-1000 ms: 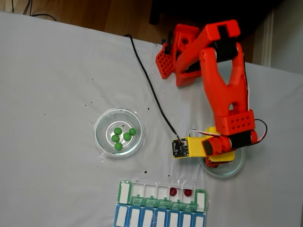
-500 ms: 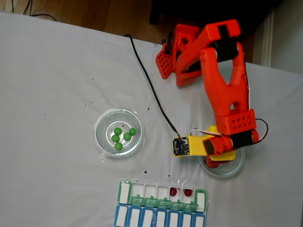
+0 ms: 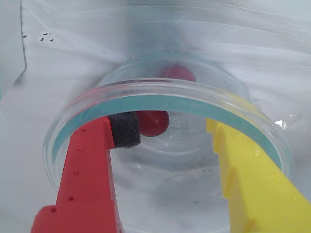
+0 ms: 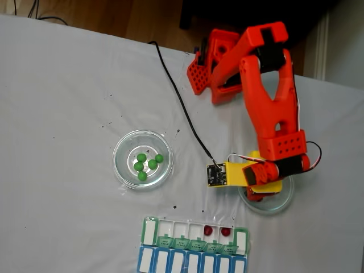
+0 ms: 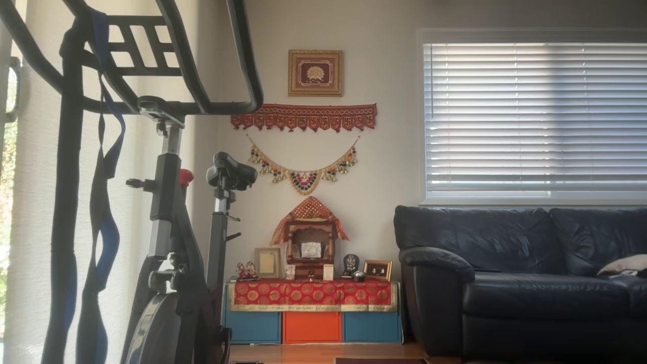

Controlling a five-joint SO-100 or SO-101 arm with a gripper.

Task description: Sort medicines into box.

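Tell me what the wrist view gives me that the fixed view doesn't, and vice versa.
Wrist view alone: the open jaws inside the glass dish, a red ball beside the foam pad, another red ball behind. Fixed view alone: five green balls in the other dish, and the box with two red balls in neighbouring compartments. Both share the gripper over the glass dish.

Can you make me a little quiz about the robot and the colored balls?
1. True or false: the claw is squeezing a red ball.
2. How many green balls sit in the glass dish?
3. Where are two red balls already dropped? A) pill box B) the sofa C) the bare cloth

Key:
1. False, the claw is open around it.
2. Five.
3. A.
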